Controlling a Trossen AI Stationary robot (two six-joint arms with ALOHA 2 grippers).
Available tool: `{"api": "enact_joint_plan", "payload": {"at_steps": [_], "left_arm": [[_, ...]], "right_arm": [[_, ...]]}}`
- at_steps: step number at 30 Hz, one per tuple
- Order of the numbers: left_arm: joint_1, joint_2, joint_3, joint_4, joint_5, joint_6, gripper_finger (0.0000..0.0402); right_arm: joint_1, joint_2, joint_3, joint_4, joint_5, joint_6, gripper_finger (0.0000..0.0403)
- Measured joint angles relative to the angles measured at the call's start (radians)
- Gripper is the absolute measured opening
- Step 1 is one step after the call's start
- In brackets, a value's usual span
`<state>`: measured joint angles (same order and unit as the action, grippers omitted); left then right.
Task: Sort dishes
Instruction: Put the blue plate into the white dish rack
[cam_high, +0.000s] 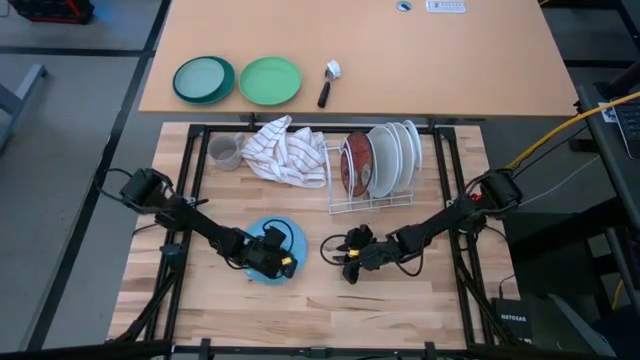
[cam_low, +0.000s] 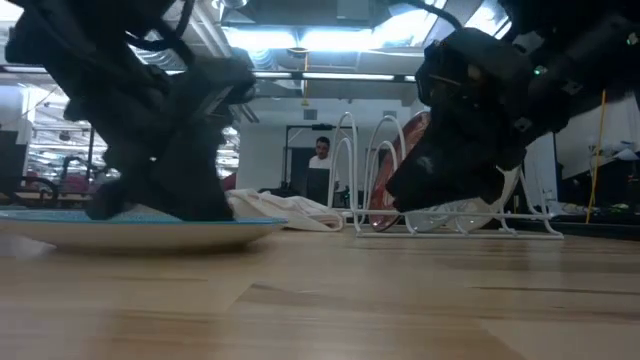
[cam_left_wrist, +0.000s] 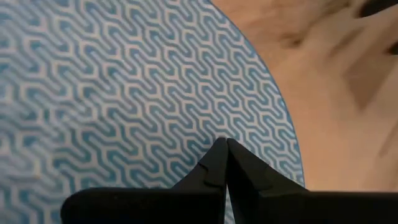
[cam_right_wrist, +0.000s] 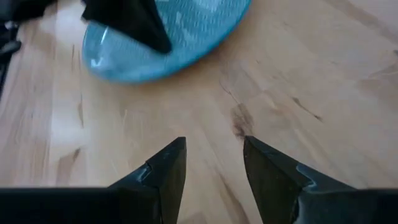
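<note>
**So, blue plate flat on the table, left gripper moving right over it**

Okay, nearest the front edge: the light blue plate (cam_high: 283, 240) lies flat on the wooden table (cam_high: 400, 310), left of centre. The left gripper (cam_high: 272, 257) is moving right over it. In the left wrist view its fingers (cam_left_wrist: 214, 167) are pressed together, tips meeting over the plate's zigzag pattern, with nothing between them. From the low view the arm looks to move low over the plate's face, rim sticking out either side.

The right gripper (cam_high: 350, 252) is just beside the plate, low over bare wood, pointing toward it. Its fingers (cam_right_wrist: 163, 171) are spread apart with only table between them, holding nothing. The plate's rim is a bit ahead of the tips, not touching.

Farther back, the white wire dish rack (cam_high: 368, 200) holds the dark red plate (cam_high: 356, 165) on edge at its left end, with the white plates (cam_high: 395, 155) upright next to it. Just left of the rack there's a striped cloth (cam_high: 285, 150) bunched up, and a small grey cup (cam_high: 225, 153) beyond that.

On the far tan table: two green plates (cam_high: 236, 80) side by side and a dark-handled utensil (cam_high: 327, 85).
</note>
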<state>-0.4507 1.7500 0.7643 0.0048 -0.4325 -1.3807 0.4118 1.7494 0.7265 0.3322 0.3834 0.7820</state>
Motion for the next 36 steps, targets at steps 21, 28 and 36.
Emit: {"api": "enact_joint_plan", "payload": {"at_steps": [21, 28, 36], "left_arm": [[0.019, -0.054, 0.166, -0.108, 0.007, 0.386, 0.0000], [-0.004, -0.232, 0.167, -0.569, -0.009, 0.262, 0.0000], [-0.040, -0.302, 0.152, -0.947, -0.025, -0.065, 0.0000]], "right_arm": [[0.000, 0.058, 0.029, 0.084, 0.027, 0.010, 0.0166], [0.000, 0.069, 0.028, 0.083, 0.022, 0.049, 0.0166], [0.000, 0.069, 0.028, 0.085, 0.026, 0.057, 0.0166]]}}
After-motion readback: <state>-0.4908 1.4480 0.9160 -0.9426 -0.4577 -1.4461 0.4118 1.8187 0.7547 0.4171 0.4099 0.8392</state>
